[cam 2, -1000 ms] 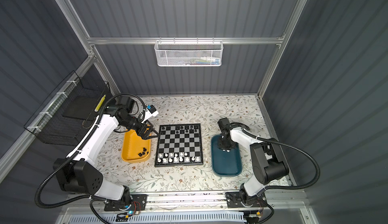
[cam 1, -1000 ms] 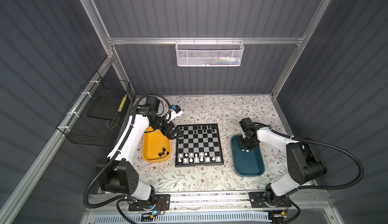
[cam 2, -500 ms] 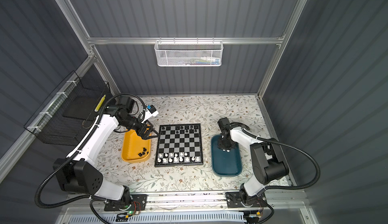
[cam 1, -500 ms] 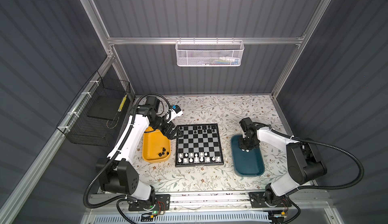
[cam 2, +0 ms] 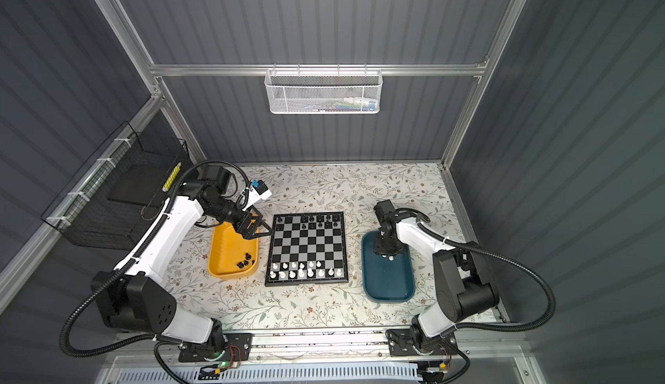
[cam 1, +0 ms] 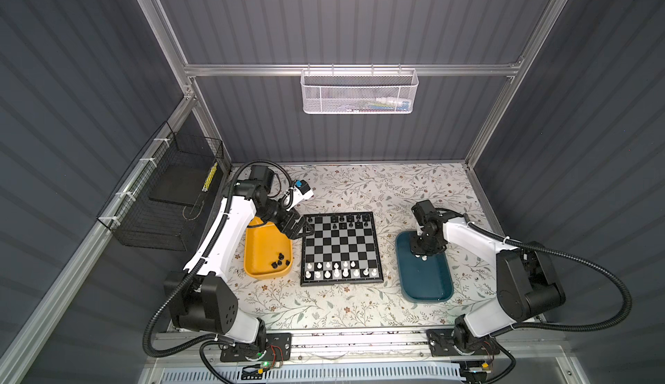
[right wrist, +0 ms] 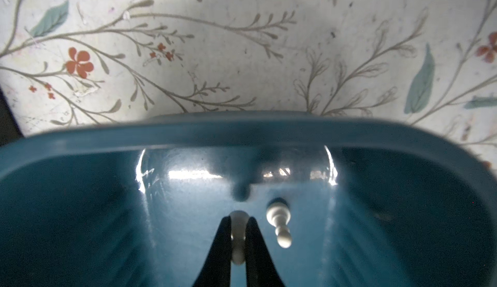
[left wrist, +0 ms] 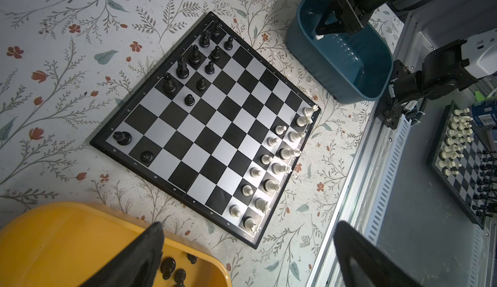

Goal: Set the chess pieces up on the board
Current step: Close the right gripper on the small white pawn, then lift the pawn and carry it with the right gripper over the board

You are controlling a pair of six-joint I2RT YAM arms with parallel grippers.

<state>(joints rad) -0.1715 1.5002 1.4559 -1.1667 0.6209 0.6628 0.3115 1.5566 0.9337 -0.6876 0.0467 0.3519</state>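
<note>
Right of the board [cam 1: 340,249], the right hand [right wrist: 239,222] is gripping a white chess piece [right wrist: 238,214] in the teal tray [right wrist: 242,135]; left of it, the left hand [cam 1: 302,233] is hovering, released.

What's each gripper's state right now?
Left gripper: open, holding nothing.
Right gripper: shut on a white chess piece inside the teal tray.

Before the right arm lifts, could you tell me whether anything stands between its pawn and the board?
Only the wall of the teal tray: the white pawn in the right gripper sits below its rim. Beyond it, tablecloth runs to the board.
</note>
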